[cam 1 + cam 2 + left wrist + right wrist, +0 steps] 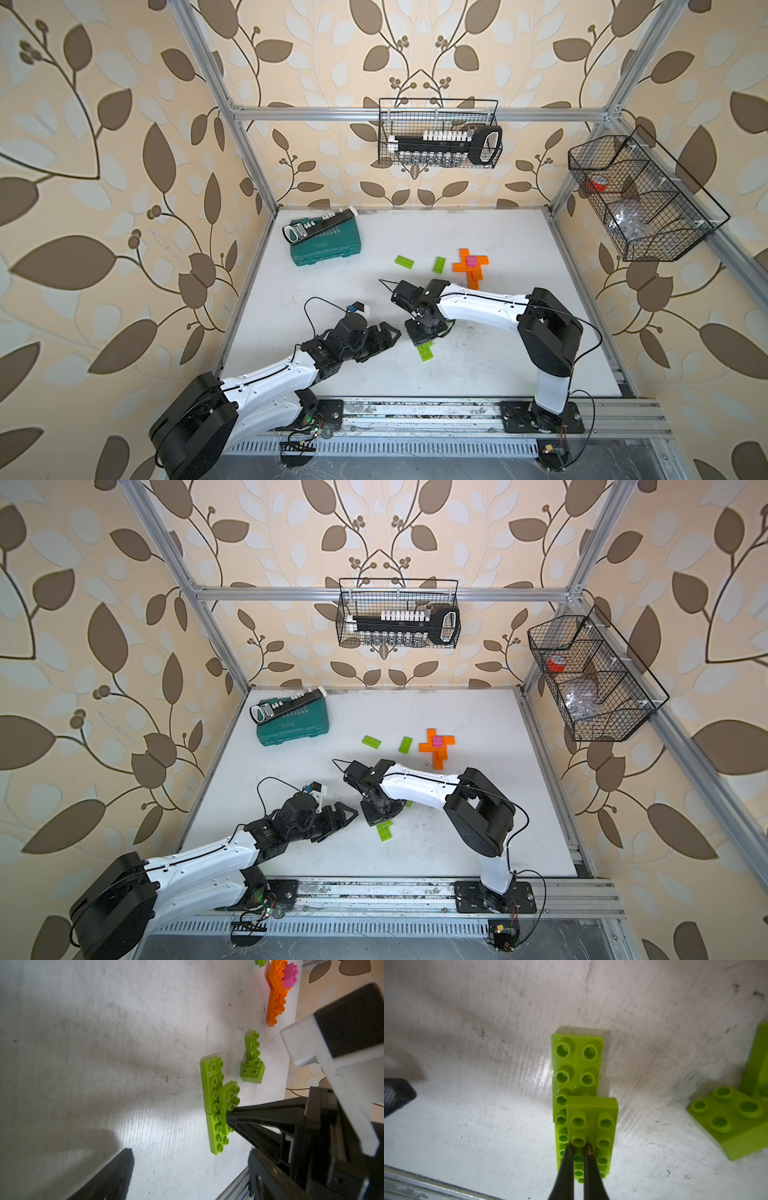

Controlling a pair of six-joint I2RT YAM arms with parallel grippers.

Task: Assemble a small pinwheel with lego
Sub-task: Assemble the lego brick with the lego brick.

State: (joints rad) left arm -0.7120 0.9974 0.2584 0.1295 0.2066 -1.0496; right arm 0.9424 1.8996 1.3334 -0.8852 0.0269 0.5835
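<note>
- In both top views the right gripper [420, 337] points straight down near the front of the table [519, 365]. It is clenched on nothing, with its tips on a green stack [426, 353].
- The left gripper [390, 332] hovers just beside it, spread wide and empty.
- Further back sits the orange cross [470, 270] with the pink brick [471, 261] on its hub. A spare green [404, 261] and a second spare [439, 264] lie near it, well apart from both arms.
- From the left wrist, the top brick [228, 1095] bridges the seam where the first plate [212, 1082] and second plate [217, 1136] meet end to end. The right gripper's tip bears on it close to that seam. A square brick [252, 1071] lies near but apart.
- From the right wrist, the closed fingertips [569, 1150] rest among the top brick's [591, 1118] studs. The brick looks shifted one stud row sideways, leaving a row of the plates' studs bare.
- I take the step in hand to be seating this bridge. The push should go straight down, centred over the seam, so both plates catch together.
- With the brick off to one side, a press near its outer edge could tip it or pop a plate up. Keeping the tips toward the covered row seems wiser.
- The left gripper is well placed to steady a plate if the stack slides on the smooth table.
</note>
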